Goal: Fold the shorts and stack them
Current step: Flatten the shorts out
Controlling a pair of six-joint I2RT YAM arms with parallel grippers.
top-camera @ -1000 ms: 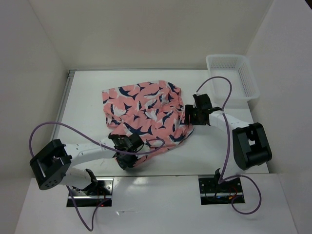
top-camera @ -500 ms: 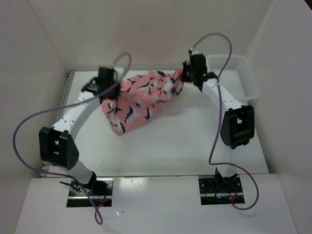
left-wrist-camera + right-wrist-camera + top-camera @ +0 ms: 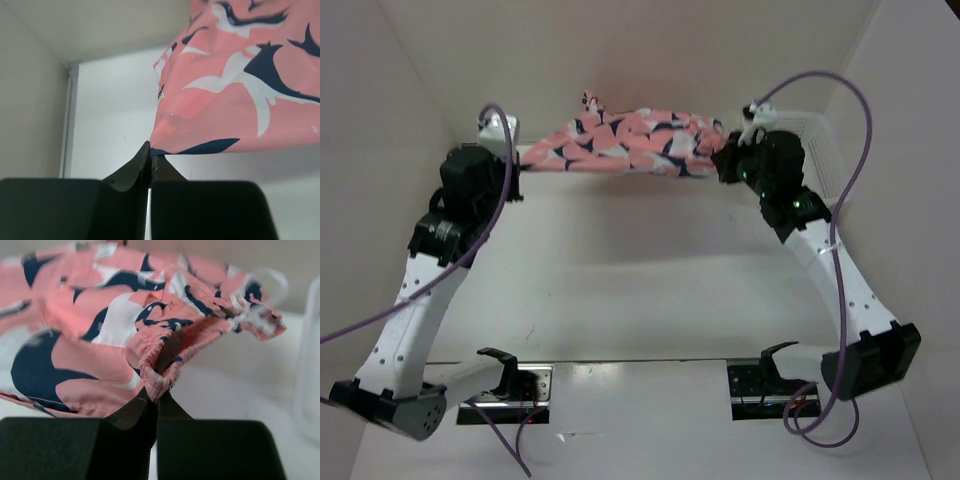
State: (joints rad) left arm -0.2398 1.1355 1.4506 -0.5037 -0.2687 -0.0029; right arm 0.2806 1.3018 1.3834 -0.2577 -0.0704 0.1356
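Observation:
The salmon-pink shorts (image 3: 625,142) with navy-and-white bird shapes hang stretched high above the table's far side, between both arms. My left gripper (image 3: 517,157) is shut on their left corner; in the left wrist view the fabric (image 3: 235,85) leaves the pinched fingertips (image 3: 151,156) up and to the right. My right gripper (image 3: 725,160) is shut on the elastic waistband (image 3: 157,372) at the right end, and the white drawstring (image 3: 260,300) dangles beyond it.
A white mesh basket (image 3: 825,150) stands at the far right corner, partly behind the right arm. Purple cables (image 3: 840,110) loop off both arms. White walls close in the table on three sides.
Both arms have risen, the left also moving from the table's near side to its far side, lifting the shorts off the surface and pulling them out into a taut band. The right gripper has shut on the waistband.

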